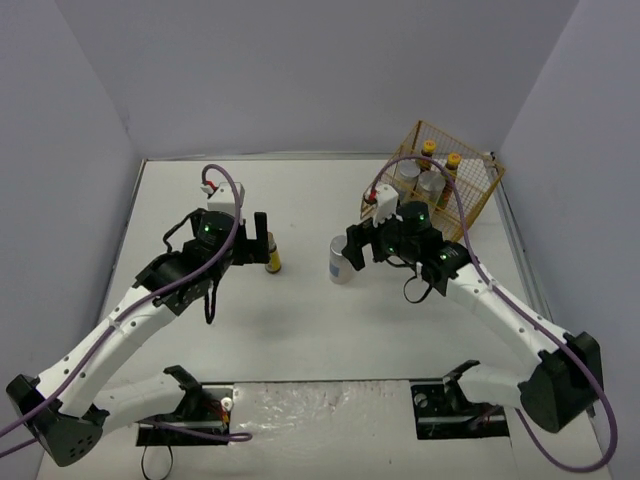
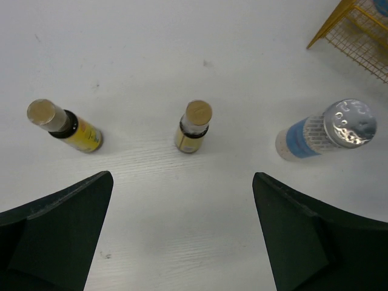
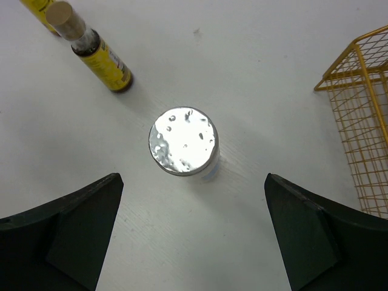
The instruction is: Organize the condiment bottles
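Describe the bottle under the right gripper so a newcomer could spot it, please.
From the gold basket in the far right corner, come toward the table's middle. The bottle stands there. Unlike the slim brown bottles to its left, it is wide and pale, with a blue label and silver lid.

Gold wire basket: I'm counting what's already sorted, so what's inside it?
Two yellow-capped dark bottles and two silver-lidded pale bottles stand inside the basket. A purple cable crosses its front, so anything low there is hidden.

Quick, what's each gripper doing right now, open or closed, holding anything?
Left gripper: open, empty, facing the slim dark-brown yellow-labelled bottle.
Right gripper: open, empty, above the pale cylindrical silver-lidded bottle.
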Robot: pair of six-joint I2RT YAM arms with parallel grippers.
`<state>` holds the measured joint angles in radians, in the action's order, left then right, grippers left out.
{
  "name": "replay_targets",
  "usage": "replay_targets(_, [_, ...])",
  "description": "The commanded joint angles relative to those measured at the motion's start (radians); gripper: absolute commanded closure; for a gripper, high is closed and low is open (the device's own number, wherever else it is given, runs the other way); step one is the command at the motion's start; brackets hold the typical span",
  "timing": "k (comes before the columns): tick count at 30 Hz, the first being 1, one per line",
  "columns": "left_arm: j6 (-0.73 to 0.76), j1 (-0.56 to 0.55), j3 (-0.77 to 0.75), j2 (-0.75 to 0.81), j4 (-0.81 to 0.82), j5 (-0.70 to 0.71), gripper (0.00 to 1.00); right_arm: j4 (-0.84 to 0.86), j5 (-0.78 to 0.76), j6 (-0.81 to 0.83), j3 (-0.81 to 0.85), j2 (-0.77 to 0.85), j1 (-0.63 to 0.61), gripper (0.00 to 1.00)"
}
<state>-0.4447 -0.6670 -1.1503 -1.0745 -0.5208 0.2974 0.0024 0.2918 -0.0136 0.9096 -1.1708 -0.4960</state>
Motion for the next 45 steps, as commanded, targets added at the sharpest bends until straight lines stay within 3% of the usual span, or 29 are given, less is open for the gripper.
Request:
replay_targets(1, [-0.040, 0.025, 0.117, 0.146, -0.077, 0.052, 0.03, 0.101, -0.087, 0.031, 0.064, -0.093, -0.070, 0.00])
replay_targets(10, [-0.072, 0.030, 0.322, 0.379, -0.105, 0.119, 0.03, 0.162, -0.138, 0.033, 0.087, -0.242, -0.124, 0.00])
replay_targets(19, [-0.048, 0.030, 0.373, 0.359, -0.060, 0.128, 0.03, 0.195, -0.172, 0.027, 0.084, -0.320, -0.139, 0.13])
replay_targets(26, [-0.026, 0.031, 0.373, 0.339, -0.035, 0.124, 0.03, 0.195, -0.218, 0.024, 0.056, -0.285, -0.135, 0.50])
replay_targets(33, [-0.011, 0.032, 0.370, 0.318, -0.025, 0.124, 0.03, 0.140, -0.257, 0.017, 0.094, -0.148, -0.079, 0.99])
replay_targets(39, [-0.005, 0.034, 0.374, 0.324, -0.019, 0.128, 0.03, 0.034, -0.375, 0.017, 0.284, -0.028, 0.074, 1.00])
replay_targets(45, [-0.003, 0.037, 0.374, 0.323, -0.013, 0.124, 0.03, -0.039, -0.449, -0.033, 0.409, -0.050, 0.277, 1.00])
